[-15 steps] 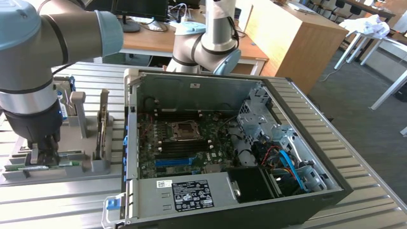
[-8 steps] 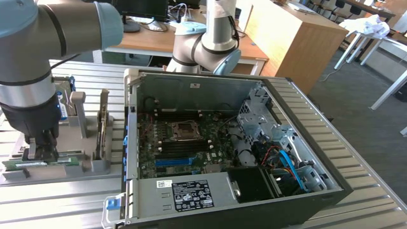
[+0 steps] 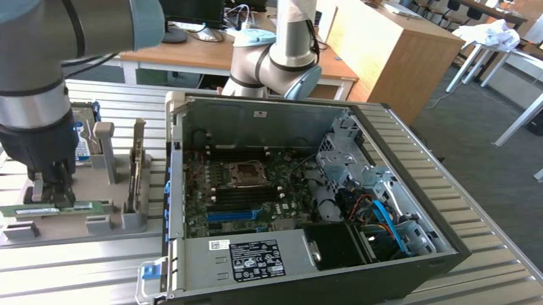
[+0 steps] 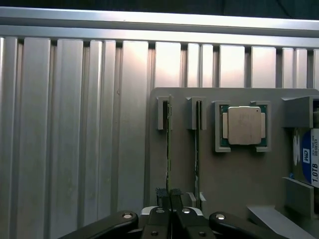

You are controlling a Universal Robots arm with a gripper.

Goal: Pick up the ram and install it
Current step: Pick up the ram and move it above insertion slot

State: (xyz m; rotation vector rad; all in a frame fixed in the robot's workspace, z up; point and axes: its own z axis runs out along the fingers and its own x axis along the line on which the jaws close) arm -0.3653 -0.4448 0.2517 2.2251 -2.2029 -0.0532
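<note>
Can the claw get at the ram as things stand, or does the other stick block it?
Probably yes: the claw is shut on the ram, across its thin edge near its middle, above its slot. The other stick stands one slot over, clear of the claw, with nothing between.

A thick grey metal arm tube (image 3: 34, 82), crossed by a thin black curved line (image 3: 75, 25) and capped in pale-blue plastic (image 3: 149, 22), stands above the jaws. Nearer them sits a dark, boxy housing (image 3: 38, 149). The black gripper (image 4: 168, 193) has slim black fingers (image 4: 162, 195). Behind the jaws, black link bars (image 4: 107, 225) spread sideways, pinned with round silver screws (image 4: 128, 215).
</note>
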